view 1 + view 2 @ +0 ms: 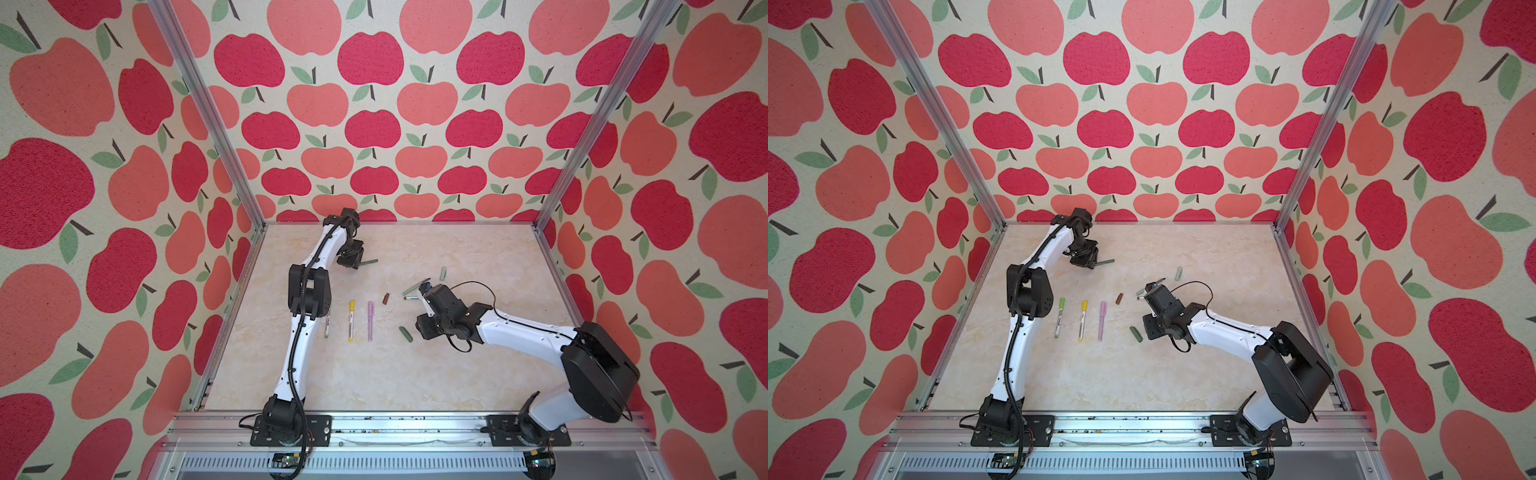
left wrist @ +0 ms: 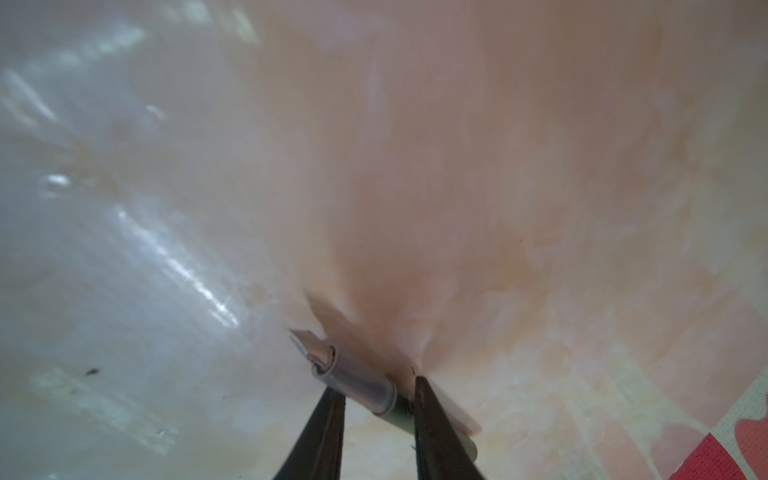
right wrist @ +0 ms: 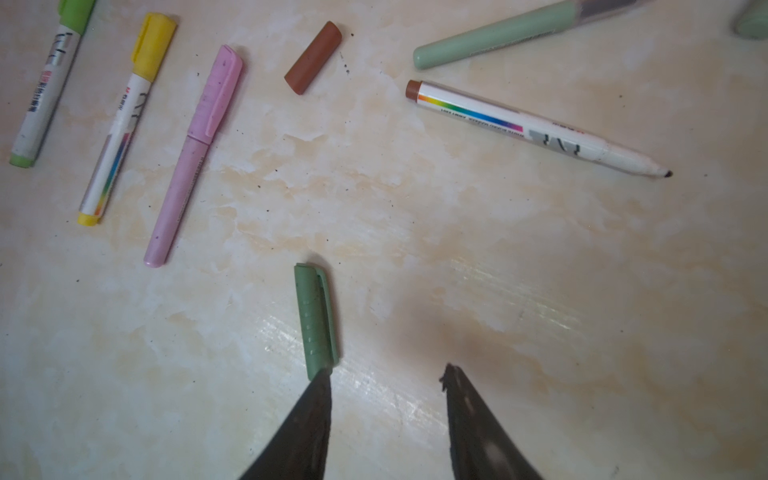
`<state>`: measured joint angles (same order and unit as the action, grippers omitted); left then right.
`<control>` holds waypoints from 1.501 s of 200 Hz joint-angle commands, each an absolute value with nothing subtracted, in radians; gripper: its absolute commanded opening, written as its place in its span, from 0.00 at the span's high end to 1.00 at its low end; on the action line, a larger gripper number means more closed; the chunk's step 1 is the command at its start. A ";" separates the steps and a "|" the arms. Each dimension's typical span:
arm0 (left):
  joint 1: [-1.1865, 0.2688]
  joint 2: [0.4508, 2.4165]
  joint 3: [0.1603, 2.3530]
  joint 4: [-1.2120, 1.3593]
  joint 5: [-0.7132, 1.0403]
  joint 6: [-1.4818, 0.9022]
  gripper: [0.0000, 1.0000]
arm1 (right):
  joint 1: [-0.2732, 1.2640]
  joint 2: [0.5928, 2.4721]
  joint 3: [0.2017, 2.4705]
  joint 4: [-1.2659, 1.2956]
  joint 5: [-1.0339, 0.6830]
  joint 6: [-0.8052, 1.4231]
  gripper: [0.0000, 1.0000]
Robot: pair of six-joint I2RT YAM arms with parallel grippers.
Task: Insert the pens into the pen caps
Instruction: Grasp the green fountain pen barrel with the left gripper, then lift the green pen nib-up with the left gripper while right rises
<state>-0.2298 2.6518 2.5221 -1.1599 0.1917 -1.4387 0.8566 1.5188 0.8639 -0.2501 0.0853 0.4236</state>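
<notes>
The left hand (image 2: 374,386) was pinched on the dark green pen (image 1: 369,262), low over the far left of the desk (image 1: 415,374). The right hand (image 3: 386,374) hung with fingers apart, one tip at the end of the dark green cap (image 3: 316,320) lying mid-desk.

The bench (image 3: 415,249) is showing a glossy, marble-patterned face, smooth and throwing back streaks of glare. The walls (image 1: 62,208) are looking like coarse woven cloth, matt, printed with apples. The frame posts (image 1: 212,124) are gleaming as brushed metal. The arm shells (image 1: 302,353) are shining as smooth white plastic. The pink pen (image 3: 187,166), brown cap (image 3: 313,58) and green cap (image 3: 316,320) are looking like matt plastic. The white pen (image 3: 519,124) is carrying a glossier printed barrel. The dark green pen (image 2: 401,409) is showing smooth plastic and a translucent grey collar. The jaws are looking matt black.
</notes>
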 commanded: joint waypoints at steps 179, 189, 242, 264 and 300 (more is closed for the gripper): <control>-0.277 2.697 2.441 -1.237 0.140 -1.358 0.81 | 0.793 1.336 0.764 -0.220 0.153 0.476 0.53; -0.279 2.693 2.438 -1.238 0.132 -1.352 0.82 | 0.793 1.330 0.760 -0.220 0.158 0.474 0.53; -0.287 2.589 2.284 -1.110 0.133 -1.277 0.93 | 0.792 1.313 0.782 -0.248 0.161 0.491 0.53; -0.289 2.531 2.198 -1.031 0.128 -1.218 0.94 | 0.787 1.300 0.805 -0.274 0.166 0.489 0.53; -0.290 2.424 2.081 -0.867 0.114 -1.061 0.97 | 0.770 1.288 0.857 -0.322 0.172 0.482 0.52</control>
<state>-0.2794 2.4699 2.1696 -0.9512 0.1360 -1.1938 0.7849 1.3174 0.8032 -0.2661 0.1482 0.4667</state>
